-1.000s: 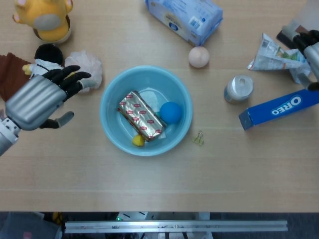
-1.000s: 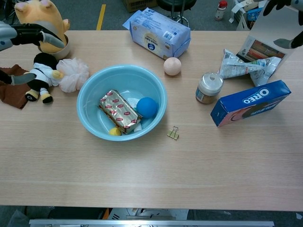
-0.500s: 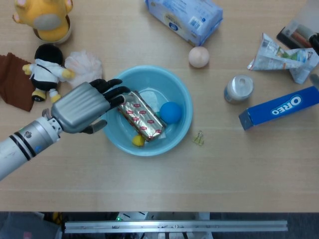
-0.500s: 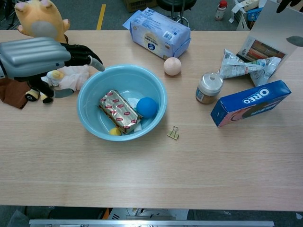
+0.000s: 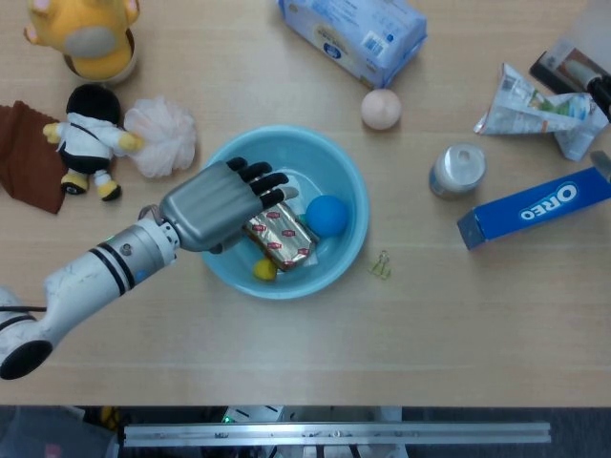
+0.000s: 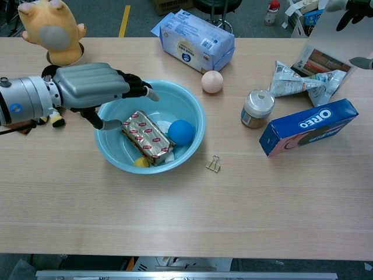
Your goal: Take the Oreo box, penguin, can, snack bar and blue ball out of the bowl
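Currently, we hold our left hand (image 5: 215, 203) over the bowl (image 5: 348, 181), fingers spread and empty above the snack bar (image 5: 282, 237). Snack bar and blue ball (image 5: 326, 215) lie inside the bowl. Right of it sit the can (image 5: 456, 170) and Oreo box (image 5: 535, 207). Our right hand (image 6: 349, 9) is barely visible; it is open.

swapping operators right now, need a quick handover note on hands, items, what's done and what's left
Left hand is open, above the bowl's left side with fingers spread over the snack bar; it holds nothing.
Right hand is at the table's far right edge, mostly out of frame; it is open.
Out of the bowl: Oreo box and can on the right, penguin on the left.
In the bowl: snack bar and blue ball.
Left to do: take out the snack bar, then the ball.
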`<act>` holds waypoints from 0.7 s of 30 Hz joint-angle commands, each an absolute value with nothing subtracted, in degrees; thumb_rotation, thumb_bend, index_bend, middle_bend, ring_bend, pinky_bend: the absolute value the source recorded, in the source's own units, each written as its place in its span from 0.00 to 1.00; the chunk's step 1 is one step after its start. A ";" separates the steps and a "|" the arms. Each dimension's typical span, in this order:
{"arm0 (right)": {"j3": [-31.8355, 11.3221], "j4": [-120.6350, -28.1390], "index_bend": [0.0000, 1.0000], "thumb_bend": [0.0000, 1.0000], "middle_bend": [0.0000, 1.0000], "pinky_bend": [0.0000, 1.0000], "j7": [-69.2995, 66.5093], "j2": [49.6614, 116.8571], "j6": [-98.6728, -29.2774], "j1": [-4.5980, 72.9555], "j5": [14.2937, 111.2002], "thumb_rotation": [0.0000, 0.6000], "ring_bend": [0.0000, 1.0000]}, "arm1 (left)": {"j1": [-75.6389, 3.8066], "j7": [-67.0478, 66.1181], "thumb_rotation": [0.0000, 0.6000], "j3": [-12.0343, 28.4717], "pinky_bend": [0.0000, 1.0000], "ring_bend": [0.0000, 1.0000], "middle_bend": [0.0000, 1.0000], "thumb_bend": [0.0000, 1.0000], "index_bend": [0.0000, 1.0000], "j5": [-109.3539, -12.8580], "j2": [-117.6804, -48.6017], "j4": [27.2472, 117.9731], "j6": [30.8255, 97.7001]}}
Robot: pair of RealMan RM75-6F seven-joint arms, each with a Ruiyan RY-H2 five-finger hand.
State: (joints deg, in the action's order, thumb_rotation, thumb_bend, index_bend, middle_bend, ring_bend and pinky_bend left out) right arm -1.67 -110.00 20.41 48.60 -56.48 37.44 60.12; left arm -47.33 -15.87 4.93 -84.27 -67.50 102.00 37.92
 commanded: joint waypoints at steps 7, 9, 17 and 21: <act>-2.07 -108.40 0.00 0.29 0.26 0.47 19.52 48.98 -55.15 36.59 59.99 1.00 0.20 | -51.11 -22.19 1.00 4.17 0.26 0.14 0.13 0.37 0.11 -79.67 -73.60 96.54 34.97; -2.11 -108.14 0.00 0.29 0.26 0.47 19.36 49.05 -54.91 36.41 59.97 1.00 0.20 | -51.58 -22.80 1.00 3.93 0.26 0.14 0.13 0.37 0.12 -79.43 -74.28 95.61 34.83; -2.55 -107.42 0.00 0.29 0.26 0.47 18.49 49.25 -53.99 35.87 60.40 1.00 0.20 | -52.68 -25.56 1.00 2.19 0.26 0.14 0.13 0.37 0.15 -79.20 -76.60 91.61 35.15; -2.77 -107.44 0.00 0.29 0.26 0.47 18.11 49.11 -53.75 35.61 60.74 1.00 0.20 | -52.76 -27.22 1.00 0.87 0.26 0.14 0.13 0.37 0.15 -78.75 -77.04 90.56 35.10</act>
State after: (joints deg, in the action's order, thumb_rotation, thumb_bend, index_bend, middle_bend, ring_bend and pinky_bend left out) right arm -2.77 -107.44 18.12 49.13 -53.75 35.62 60.73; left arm -52.69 -26.86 1.24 -79.01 -76.84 90.89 35.16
